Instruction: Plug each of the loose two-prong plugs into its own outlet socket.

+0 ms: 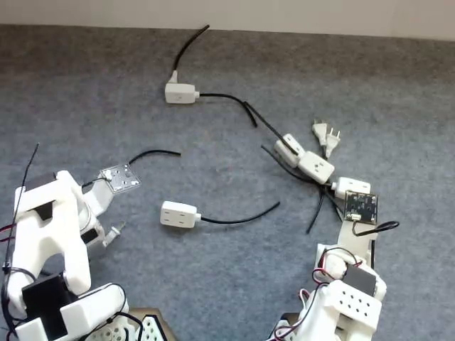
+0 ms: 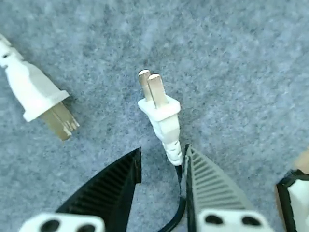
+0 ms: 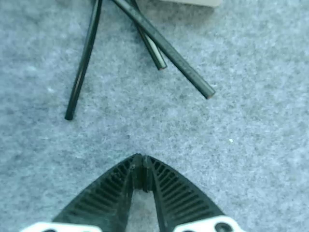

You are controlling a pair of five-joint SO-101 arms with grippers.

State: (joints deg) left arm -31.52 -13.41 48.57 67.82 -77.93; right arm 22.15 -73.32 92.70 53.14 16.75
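1. My left gripper (image 2: 162,152) has its jaws apart around the cord end of a white two-prong plug (image 2: 161,113). A second plug (image 2: 36,92) lies beside it.
2. My right gripper (image 3: 143,164) has its jaws together on nothing, near black cord ends (image 3: 164,46).
3. The high view adds an outlet socket (image 1: 178,214) on the carpet (image 1: 234,270) and two more plugs (image 1: 319,130) by my right arm.

Two white plugs (image 1: 319,130) loose, side by side; white outlet sockets (image 1: 178,214) scattered.

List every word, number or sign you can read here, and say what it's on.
No readable text anywhere.
Upright plug: no print visible.
Second plug: no print visible.
Middle outlet: plain white, nothing legible.
Dark circuit board: marks too small to read.
Silver board: too small to read.
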